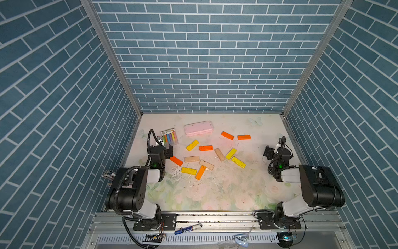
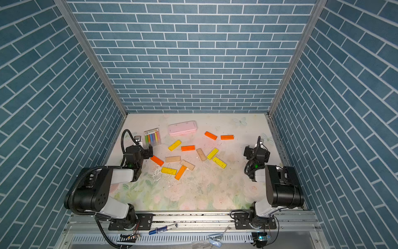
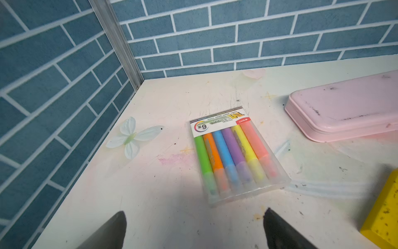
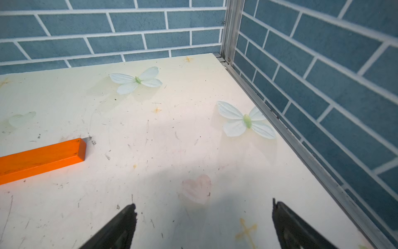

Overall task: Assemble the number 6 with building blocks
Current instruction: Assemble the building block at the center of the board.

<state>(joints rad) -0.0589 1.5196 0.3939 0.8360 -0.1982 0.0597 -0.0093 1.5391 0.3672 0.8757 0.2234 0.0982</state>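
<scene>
Several building blocks, orange (image 1: pixel 205 148), yellow (image 1: pixel 192 145) and tan (image 1: pixel 192 159), lie loose at mixed angles across the middle of the table in both top views. No number 6 figure shows among them. My left gripper (image 1: pixel 162 148) is at the left side, open and empty, with an orange block (image 2: pixel 157 160) just to its right. In the left wrist view the gripper (image 3: pixel 195 215) faces the chalk pack, and a yellow block (image 3: pixel 383 215) shows at the frame's edge. My right gripper (image 1: pixel 276 148) is open and empty near the right wall. An orange block (image 4: pixel 41 159) lies off to the side of this gripper (image 4: pixel 203 208).
A pink case (image 1: pixel 198 128) and a clear pack of coloured chalks (image 1: pixel 170 137) lie at the back left. Blue brick walls close in three sides, with metal rails along the table edges. A pen (image 1: pixel 187 228) rests on the front rail.
</scene>
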